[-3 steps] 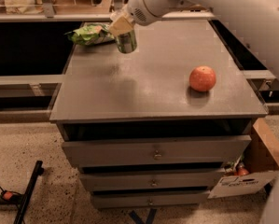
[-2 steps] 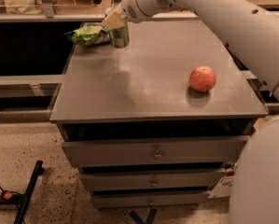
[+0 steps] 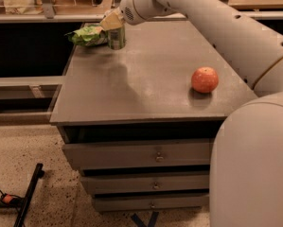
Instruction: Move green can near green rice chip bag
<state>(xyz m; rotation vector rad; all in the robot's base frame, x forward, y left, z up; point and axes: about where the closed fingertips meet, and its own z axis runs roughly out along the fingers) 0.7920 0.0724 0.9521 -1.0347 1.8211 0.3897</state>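
The green can (image 3: pixel 116 38) stands upright on the grey cabinet top (image 3: pixel 150 79) at its far left, right next to the green rice chip bag (image 3: pixel 86 35), a wrinkly light-green bag lying at the far left corner. My gripper (image 3: pixel 113 22) comes in from the right on the white arm and is opening around the can's top part. Its pale fingers (image 3: pixel 110 20) cover the can's top.
A round orange-red fruit (image 3: pixel 205 79) sits on the right side of the cabinet top. The white arm (image 3: pixel 212 18) spans the far right. Drawers (image 3: pixel 155 155) are below. A black stand leg (image 3: pixel 27 197) lies on the floor at lower left.
My gripper has carried the can left and toward the far edge, then down, so it now stands beside the bag. The view has not shifted.
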